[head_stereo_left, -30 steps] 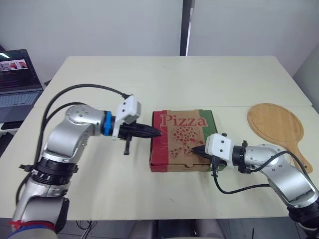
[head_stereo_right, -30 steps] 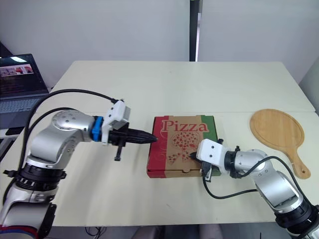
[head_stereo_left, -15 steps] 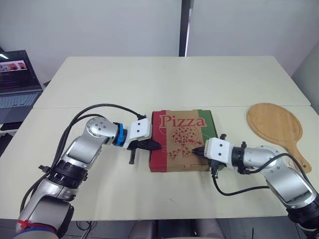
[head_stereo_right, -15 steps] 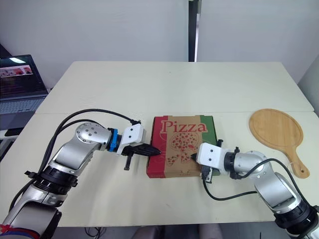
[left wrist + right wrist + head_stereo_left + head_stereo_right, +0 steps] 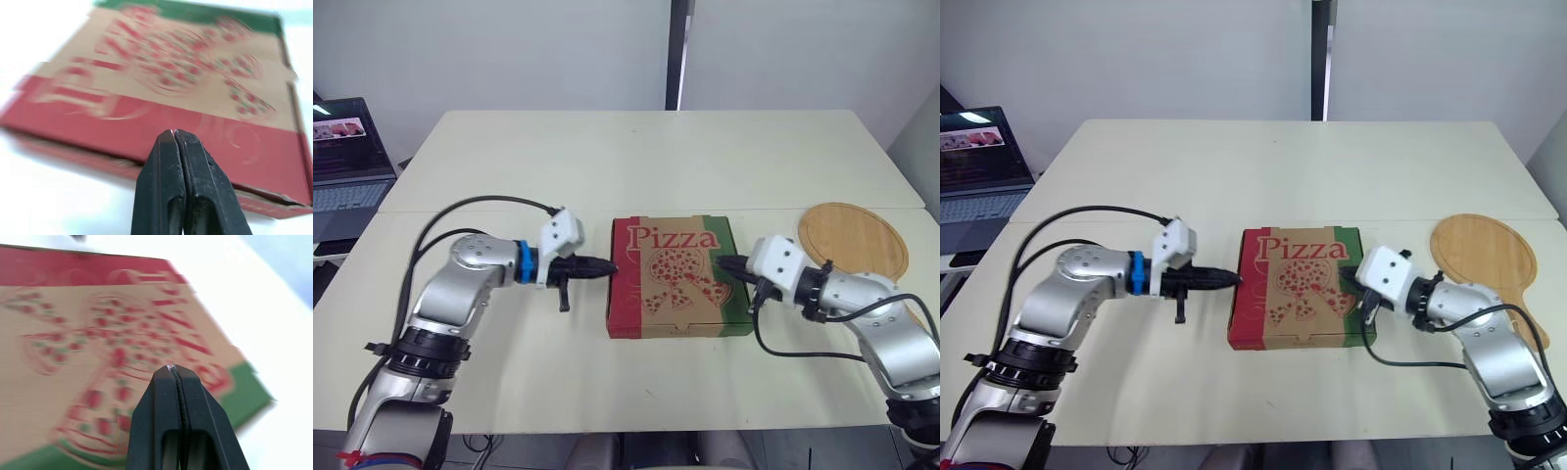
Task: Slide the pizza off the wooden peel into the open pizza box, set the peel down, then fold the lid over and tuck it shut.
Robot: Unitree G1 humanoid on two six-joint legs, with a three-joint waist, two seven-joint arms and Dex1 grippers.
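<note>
The table [image 5: 636, 157] carries everything, and the pizza box [image 5: 671, 279] sits near the middle of its near edge, lid down and lying flat with the printed top showing; the pizza itself is hidden, presumably under that lid; the wooden peel [image 5: 852, 235] lies bare towards the table's right edge, well apart from the box, so the sliding and setting-down look finished. What has changed in the last second is the arms: the right gripper [image 5: 720, 262], which had been pressing at the box's near right corner, has swung up and round to the right side, and now points across the green strip of the lid with both fingers pinched together on nothing; the left gripper [image 5: 607, 264] dipped low beside the box half a second ago and has come back level, its tip at the red left edge of the lid, fingers likewise pressed tight and empty. The box has barely moved through this; I judge the tuck along the front to be done or nearly so, with the two closed tips now placed to press the side edges flush.
</note>
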